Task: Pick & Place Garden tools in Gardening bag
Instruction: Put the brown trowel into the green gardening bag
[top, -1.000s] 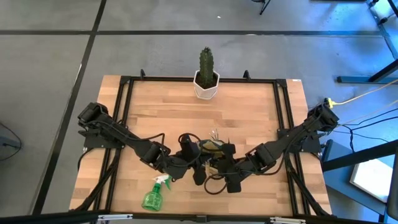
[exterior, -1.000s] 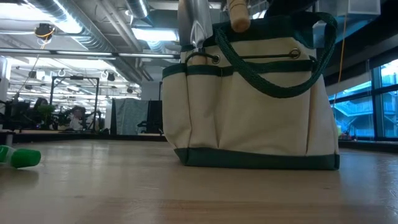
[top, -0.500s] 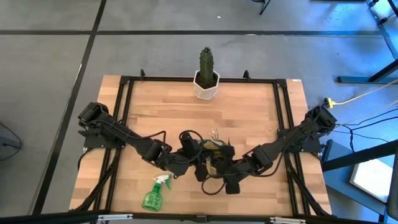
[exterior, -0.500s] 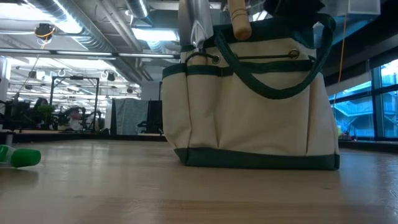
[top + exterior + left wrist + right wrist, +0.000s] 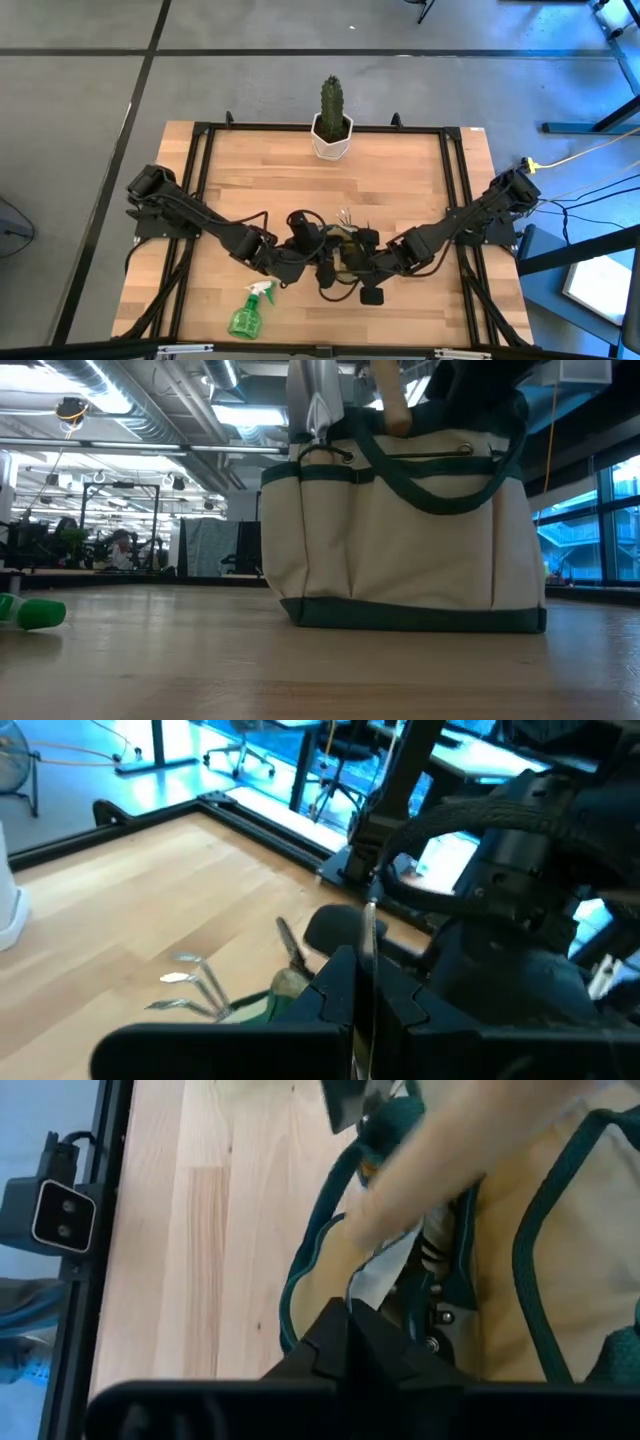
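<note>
The gardening bag (image 5: pixel 400 535), cream with green trim, stands at the table's middle (image 5: pixel 345 238), with both arms over it. A silver blade (image 5: pixel 312 395) and a wooden handle (image 5: pixel 392 405) stick out of its top. In the right wrist view the handle (image 5: pixel 450 1160) slants across the bag's mouth, and shears (image 5: pixel 435 1255) lie inside. My left gripper (image 5: pixel 356 975) is shut at the bag's left end (image 5: pixel 322 262). My right gripper (image 5: pixel 350 1315) is shut just above the green-trimmed rim (image 5: pixel 300 1280). A green spray bottle (image 5: pixel 245 312) lies on its side near the front edge. My left gripper has a thin pale sliver (image 5: pixel 368 925) rising at its shut fingertips; I cannot tell whether it is pinched or stands behind them. My right gripper points slanting down into the bag's mouth, with a pale flap (image 5: pixel 378 1280) right at its tips; I cannot tell whether they touch it.
A cactus in a white pot (image 5: pixel 332 120) stands at the far edge's middle. Fork tines (image 5: pixel 190 985) poke out of the bag's far side. A black frame (image 5: pixel 455 200) runs along the table's edges. Bare wood lies far left and far right of the bag.
My right gripper has gone a little toward the bag and down. The wooden handle has sunk lower into the bag's top and tipped over to a slant. The bag's rim has shifted slightly; its base has stayed put.
</note>
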Robot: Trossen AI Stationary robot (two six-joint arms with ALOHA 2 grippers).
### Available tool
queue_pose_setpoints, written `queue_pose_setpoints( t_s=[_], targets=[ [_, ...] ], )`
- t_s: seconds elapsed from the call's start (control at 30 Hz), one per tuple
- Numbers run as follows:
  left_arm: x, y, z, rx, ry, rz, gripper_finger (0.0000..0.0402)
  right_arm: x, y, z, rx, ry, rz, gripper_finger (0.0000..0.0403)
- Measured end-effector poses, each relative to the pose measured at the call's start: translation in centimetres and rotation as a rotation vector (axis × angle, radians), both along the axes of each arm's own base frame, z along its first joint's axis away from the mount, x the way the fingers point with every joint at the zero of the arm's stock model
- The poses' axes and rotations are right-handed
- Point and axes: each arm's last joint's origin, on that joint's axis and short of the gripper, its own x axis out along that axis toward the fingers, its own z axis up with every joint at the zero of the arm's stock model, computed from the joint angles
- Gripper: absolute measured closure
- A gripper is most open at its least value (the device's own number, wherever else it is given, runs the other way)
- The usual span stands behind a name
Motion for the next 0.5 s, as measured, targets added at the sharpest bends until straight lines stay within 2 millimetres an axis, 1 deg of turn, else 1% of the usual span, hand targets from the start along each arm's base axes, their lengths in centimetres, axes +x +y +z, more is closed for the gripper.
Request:
queue_pose_setpoints(
  t_s=[0.17,0.3,0.5],
  targets=[
    [1.5,-0.4,-1.2,0.009,-0.044,0.000,0.0400,0.2,-0.3,0.0,0.029,0.004,-0.029,0.0399],
    [2.6,-0.9,-2.6,0.005,-0.075,0.017,0.0400,0.3,-0.5,0.0,0.065,0.022,-0.041,0.0400],
    [2.7,-1.3,-2.9,0.029,-0.089,0.045,0.0400,0.2,-0.5,0.0,0.067,0.028,-0.036,0.0401]
  ],
)
